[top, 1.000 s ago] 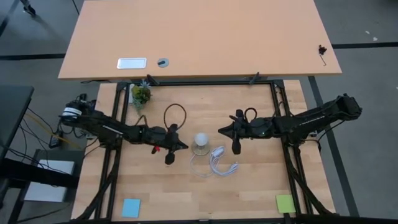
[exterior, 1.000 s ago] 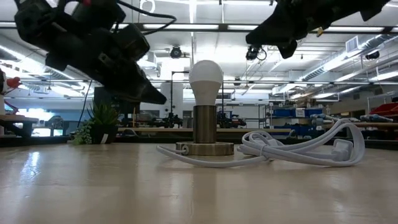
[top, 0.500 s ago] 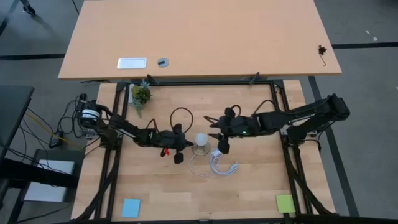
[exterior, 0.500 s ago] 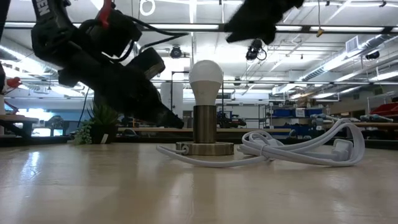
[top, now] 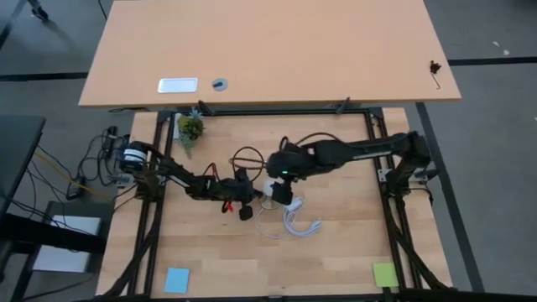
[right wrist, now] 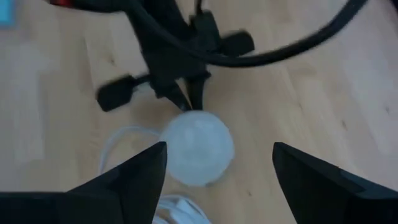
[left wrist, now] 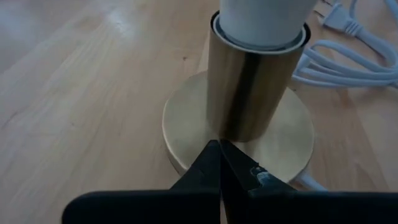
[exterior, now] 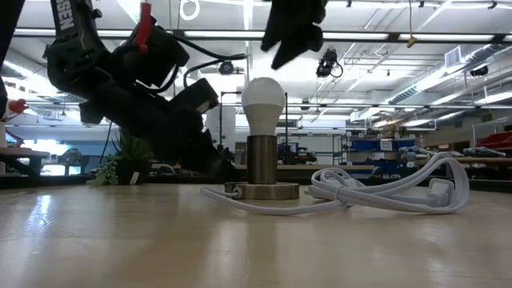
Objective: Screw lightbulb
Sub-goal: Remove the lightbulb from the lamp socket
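Note:
The white lightbulb (exterior: 264, 96) stands upright in a brass socket tube (exterior: 263, 160) on a round brass base disc (left wrist: 186, 124). The wrist views show it too: the lightbulb (right wrist: 198, 148) from above, and the lightbulb's lower end (left wrist: 261, 18) in the tube. My right gripper (right wrist: 219, 146) hovers open above the bulb's head, one finger on either side and clear of it; in the low view my right gripper (exterior: 292, 36) is above the bulb. My left gripper (left wrist: 219, 146) is shut, low at the socket's left side. My left gripper has its shut fingertips (left wrist: 211, 155) at the foot of the brass tube (left wrist: 249, 127), over the base disc. It comes slanting down from the table's left. Whether the tips touch the tube or the disc, I cannot tell.
A coiled white cable (exterior: 392, 192) with a plug lies right of the socket, and a thin lead runs from the base. At the far left stands a small potted plant (top: 190, 127). Near the front edge lie a blue note (top: 176, 279) and a green note (top: 384, 273).
My right gripper has gone toward the table's left and now stands over the bulb's head. My left gripper has moved toward the table's right and down, its tip reaching the socket's base. The bulb and socket have stayed in place.

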